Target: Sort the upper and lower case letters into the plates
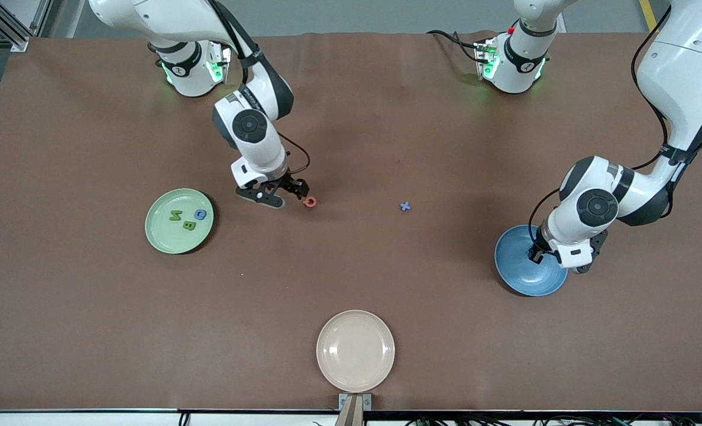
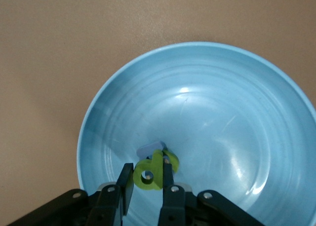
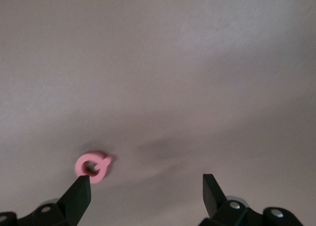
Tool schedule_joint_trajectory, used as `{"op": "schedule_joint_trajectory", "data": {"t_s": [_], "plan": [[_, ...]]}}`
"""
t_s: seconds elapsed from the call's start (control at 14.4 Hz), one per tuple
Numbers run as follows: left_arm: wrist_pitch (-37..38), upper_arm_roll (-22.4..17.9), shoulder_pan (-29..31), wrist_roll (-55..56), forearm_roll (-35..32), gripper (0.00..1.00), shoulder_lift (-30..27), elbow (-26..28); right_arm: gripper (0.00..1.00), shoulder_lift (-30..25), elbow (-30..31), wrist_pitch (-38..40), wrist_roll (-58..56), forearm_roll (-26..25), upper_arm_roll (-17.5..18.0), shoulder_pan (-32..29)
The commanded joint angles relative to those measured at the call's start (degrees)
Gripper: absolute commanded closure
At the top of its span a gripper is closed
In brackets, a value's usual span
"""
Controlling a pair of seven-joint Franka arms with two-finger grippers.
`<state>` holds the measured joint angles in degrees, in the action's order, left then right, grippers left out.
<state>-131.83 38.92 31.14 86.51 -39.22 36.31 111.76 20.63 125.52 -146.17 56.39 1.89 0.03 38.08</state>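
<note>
Front view: my right gripper [image 1: 301, 190] is low over the bare table, fingers spread wide with nothing between them, and the red letter [image 1: 310, 202] lies flat on the table just beside one fingertip. It is a small ring with a short tail, and in my right wrist view it looks pink [image 3: 92, 166], close to one finger. My left gripper [image 2: 148, 179] is over the blue plate [image 1: 513, 269], pinched shut on a green letter [image 2: 149, 173], a flat lime piece with a round hole. Under it in the plate lie a blue letter [image 2: 149, 148] and the edge of another green one [image 2: 171, 159]. The green plate [image 1: 161, 236], toward the right arm's end, holds a green Z [image 1: 175, 215], a green B [image 1: 189, 225] and a blue round letter [image 1: 200, 215]. A blue x [image 1: 406, 206] lies on the table between the two plates. The cream plate [image 1: 355, 350] is nearest the camera.
</note>
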Motion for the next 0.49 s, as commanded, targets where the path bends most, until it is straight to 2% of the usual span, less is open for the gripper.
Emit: {"op": "schedule_joint_trajectory", "data": {"t_s": [0.0, 0.07, 0.14, 0.21, 0.28, 0.42], "plan": [[-0.7, 0.4, 0.1, 0.9, -1.2, 0.75, 0.4, -0.1, 0.01, 3.4, -3.7, 0.1, 4.2, 0.0, -0.6, 2.4], [-0.7, 0.4, 0.1, 0.8, -1.2, 0.65, 0.4, -0.1, 0.02, 4.2, -4.7, 0.2, 4.9, 0.0, -0.6, 2.5], [-0.7, 0.5, 0.2, 0.9, -1.2, 0.41, 0.4, -0.1, 0.03, 4.9, -5.5, 0.2, 5.2, 0.0, -0.6, 2.9], [-0.7, 0.5, 0.2, 1.0, -1.2, 0.10, 0.4, -0.1, 0.03, 5.6, -6.0, 0.0, 5.3, 0.0, -0.6, 3.3], [-0.7, 0.5, 0.2, 1.6, -1.2, 0.00, 0.3, -0.1, 0.04, 6.2, -6.6, -0.1, 5.2, 0.0, -0.6, 3.7], [-0.6, 0.5, 0.1, 1.7, -1.2, 0.00, -0.1, -0.1, 0.07, 7.8, -8.4, -0.1, 5.2, 0.0, -0.6, 4.0]]}}
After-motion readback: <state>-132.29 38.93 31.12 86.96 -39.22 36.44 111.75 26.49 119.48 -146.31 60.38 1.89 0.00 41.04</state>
